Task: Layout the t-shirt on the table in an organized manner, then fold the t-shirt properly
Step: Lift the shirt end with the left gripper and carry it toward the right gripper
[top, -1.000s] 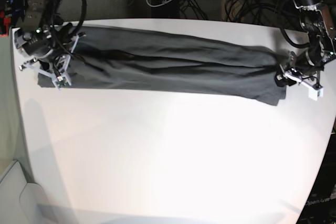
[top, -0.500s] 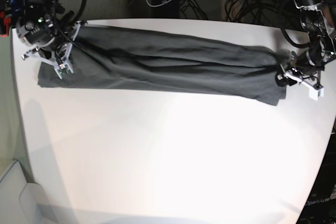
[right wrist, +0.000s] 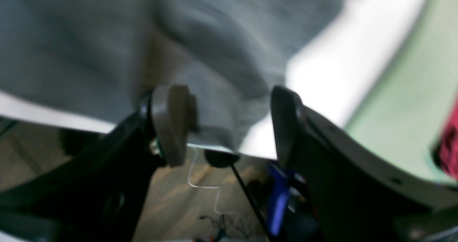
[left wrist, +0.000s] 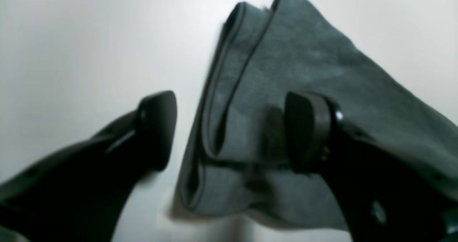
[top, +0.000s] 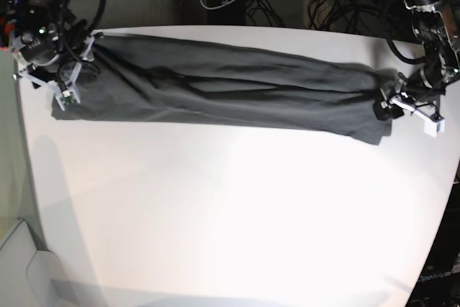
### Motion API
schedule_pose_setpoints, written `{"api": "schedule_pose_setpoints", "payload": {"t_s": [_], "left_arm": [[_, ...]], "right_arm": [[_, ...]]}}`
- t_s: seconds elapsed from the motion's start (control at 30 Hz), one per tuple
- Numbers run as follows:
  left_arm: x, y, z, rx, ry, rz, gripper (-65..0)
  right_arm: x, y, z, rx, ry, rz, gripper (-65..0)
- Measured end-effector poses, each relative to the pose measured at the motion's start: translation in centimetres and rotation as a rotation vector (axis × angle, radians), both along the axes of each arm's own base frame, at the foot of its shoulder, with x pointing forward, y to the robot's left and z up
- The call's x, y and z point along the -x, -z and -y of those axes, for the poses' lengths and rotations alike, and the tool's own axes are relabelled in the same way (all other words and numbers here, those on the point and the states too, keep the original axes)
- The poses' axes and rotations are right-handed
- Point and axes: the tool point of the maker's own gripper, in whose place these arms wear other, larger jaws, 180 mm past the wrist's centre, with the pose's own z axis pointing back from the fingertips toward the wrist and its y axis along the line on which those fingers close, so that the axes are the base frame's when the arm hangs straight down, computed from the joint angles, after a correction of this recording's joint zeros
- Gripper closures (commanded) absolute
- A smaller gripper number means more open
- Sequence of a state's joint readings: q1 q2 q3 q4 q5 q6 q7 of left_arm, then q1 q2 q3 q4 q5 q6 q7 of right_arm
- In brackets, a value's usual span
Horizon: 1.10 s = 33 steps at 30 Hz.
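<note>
My left gripper (left wrist: 229,134) stands with its jaws wide apart, holding nothing: one dark finger (left wrist: 157,127) rests over bare white table (left wrist: 71,56), and the other finger (left wrist: 304,131) sits above the cloth. Between them and just ahead lies the folded end of the t-shirt (left wrist: 286,77), its hemmed edges stacked in layers and running away from me; the near corner droops flat on the tabletop right below the gap of my jaws. The picture is soft, so I cannot tell whether the finger over the fabric actually touches it. My right gripper (right wrist: 229,124) is also spread wide and grips nothing. Grey shirt fabric (right wrist: 107,49) fills the space ahead of and between those jaws, blurred, reaching down to the table's edge, with the floor and some cables showing below. From above, the t-shirt (top: 230,84) lies as one long dark band across the far part of the table (top: 230,213), stretched from my right gripper (top: 61,73) at one end to my left gripper (top: 392,102) at the other, with shallow creases running along its length. The near part of the table, away from both jaws, is plain white.
</note>
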<state>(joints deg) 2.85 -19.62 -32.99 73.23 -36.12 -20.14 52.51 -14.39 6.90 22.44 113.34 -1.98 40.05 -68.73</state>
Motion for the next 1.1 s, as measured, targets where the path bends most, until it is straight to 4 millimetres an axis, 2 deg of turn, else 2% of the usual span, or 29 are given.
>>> {"api": "schedule_pose_setpoints", "payload": {"t_s": [0.1, 0.23, 0.33, 0.6, 0.77, 0.87, 1.1], "left_arm": [[0.1, -0.1, 0.4, -0.007, 0.045, 0.008, -46.2], [-0.1, 0.0, 0.6, -0.007, 0.058, 0.015, -46.2], [-0.2, 0.0, 0.8, -0.003, 0.057, 0.021, -46.2], [-1.3, 0.4, 2.2, 0.014, 0.091, 0.029, -45.7], [-1.4, 0.7, 2.4, 0.03, 0.088, 0.031, -44.6], [-1.4, 0.7, 2.3, 0.029, 0.081, 0.032, -36.9], [-0.9, 1.2, 2.3, 0.034, 0.081, 0.01, -10.1]], "right_arm": [[-1.3, -0.5, -0.7, -0.024, -0.016, 0.04, -38.3], [-1.6, -0.3, -1.2, -0.021, -0.03, 0.031, -38.3], [-2.3, 0.2, -3.0, -0.059, -0.076, 0.034, -38.3], [-1.1, 3.4, -4.4, -0.128, -0.057, -0.051, -38.3], [-1.8, 3.2, -4.3, -0.128, -0.056, -0.038, -38.2], [-1.6, 3.3, -4.2, -0.124, -0.055, -0.047, -38.2], [-1.7, 3.2, -4.2, -0.125, -0.055, -0.043, -38.2]]}}
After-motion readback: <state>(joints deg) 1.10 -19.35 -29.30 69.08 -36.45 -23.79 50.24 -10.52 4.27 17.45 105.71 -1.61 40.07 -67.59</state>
